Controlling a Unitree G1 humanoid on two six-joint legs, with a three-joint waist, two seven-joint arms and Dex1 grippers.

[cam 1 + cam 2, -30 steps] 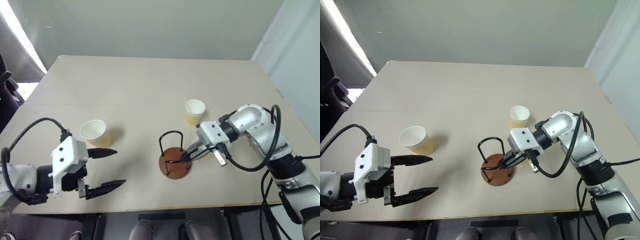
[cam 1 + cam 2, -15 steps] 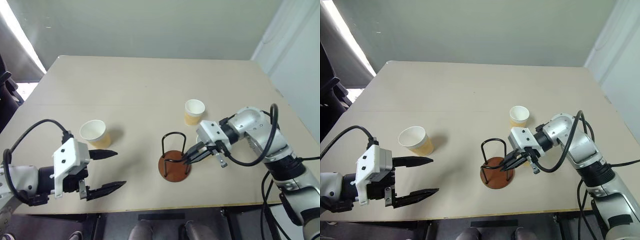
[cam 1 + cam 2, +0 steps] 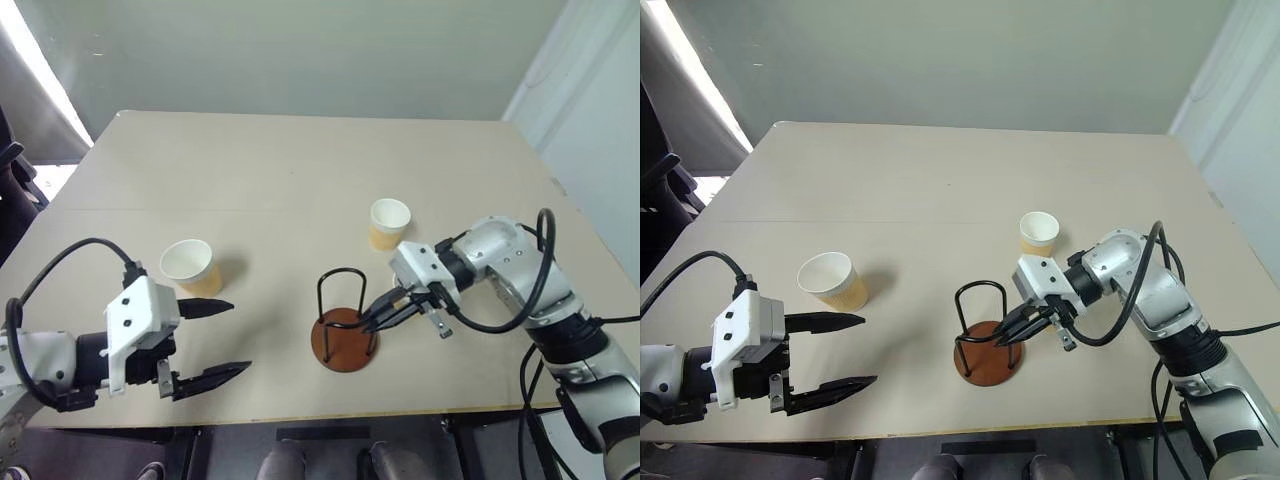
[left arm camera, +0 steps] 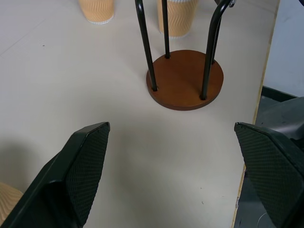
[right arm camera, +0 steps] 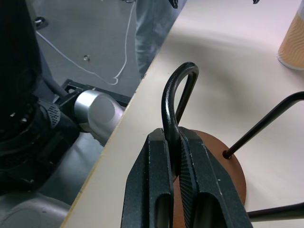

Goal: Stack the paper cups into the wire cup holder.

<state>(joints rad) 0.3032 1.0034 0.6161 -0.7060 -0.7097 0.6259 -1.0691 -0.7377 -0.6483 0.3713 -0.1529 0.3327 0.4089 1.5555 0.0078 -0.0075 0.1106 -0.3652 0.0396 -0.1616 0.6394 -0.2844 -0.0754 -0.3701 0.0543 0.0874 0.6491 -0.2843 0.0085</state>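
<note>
Right hand (image 3: 372, 318) grasping a loop of the black wire cup holder (image 3: 342, 325): drag slowly, keeping its red-brown disc base flat on the counter (image 3: 300, 180).

Upright cups (image 3: 190, 266) flanking wire holder (image 3: 344, 325)

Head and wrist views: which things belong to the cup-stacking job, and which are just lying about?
Job:
- wire cup holder, its loop pinched by the shut right hand
- three paper cups: near cup by the open left hand, far cup, third cup behind the holder

Just about:
- white cable on the floor
- table, support only
</note>
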